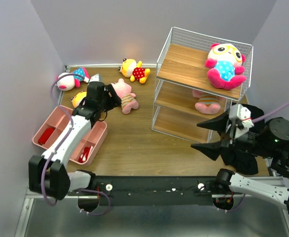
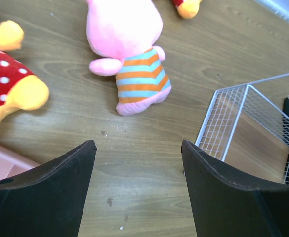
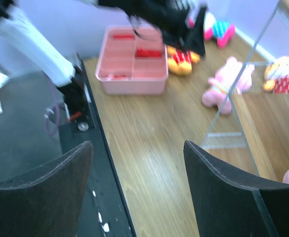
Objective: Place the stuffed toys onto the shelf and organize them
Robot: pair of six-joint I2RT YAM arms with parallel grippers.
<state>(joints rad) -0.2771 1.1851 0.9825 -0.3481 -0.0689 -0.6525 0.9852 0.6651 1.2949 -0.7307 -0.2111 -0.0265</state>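
Note:
The shelf [image 1: 184, 61] stands at the back right. A white-faced toy [image 1: 225, 65] sits on its top board and a pink pig [image 1: 208, 102] lies on the middle one. On the table lie a pink striped pig [image 1: 126, 96], a yellow toy [image 1: 134, 70], a white-faced toy [image 1: 71, 79] and another yellow toy [image 1: 78, 98] half hidden by my left arm. My left gripper [image 1: 114, 97] is open just short of the striped pig [image 2: 134, 64], nothing between its fingers [image 2: 138, 148]. My right gripper [image 1: 203, 136] is open and empty in front of the shelf [image 3: 277, 128].
A pink divided tray [image 1: 53, 126] with red items sits at the near left beside my left arm. The second yellow toy [image 2: 8, 84] lies left of the left gripper's fingers, and the shelf's wire corner [image 2: 233, 118] is close on their right.

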